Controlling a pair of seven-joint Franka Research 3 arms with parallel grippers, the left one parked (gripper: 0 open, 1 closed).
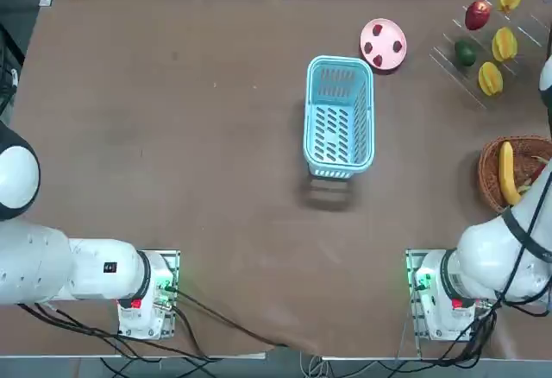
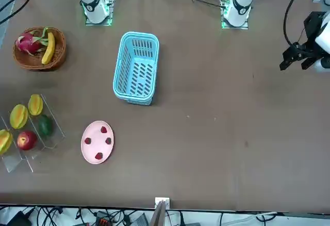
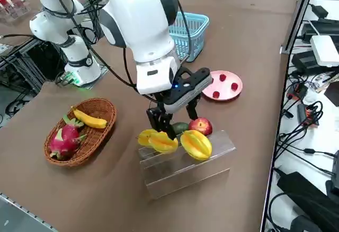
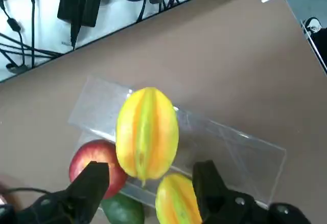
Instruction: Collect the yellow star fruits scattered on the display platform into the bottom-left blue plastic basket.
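I am holding my right hand [image 3: 166, 123] released, fingers spread wide and grasping nothing, just above the clear display platform [image 3: 185, 168] at the far right corner of the brown tabletop [image 1: 198, 136]. No readable brand, label or writing is showing on anything here. Three yellow star fruits [image 3: 196, 144] are sitting on the platform's steps: ridged ovals with pointed ends, yellow-orange with greenish seams along the ribs. In my wrist view one of them is lying between my fingers [image 4: 89, 183]. A red apple [image 3: 201, 126] and a round green fruit [image 1: 466, 53] are sharing the platform. The blue plastic basket [image 1: 338, 117], slotted and rectangular, is standing near the tabletop's middle, well apart from the fruits.
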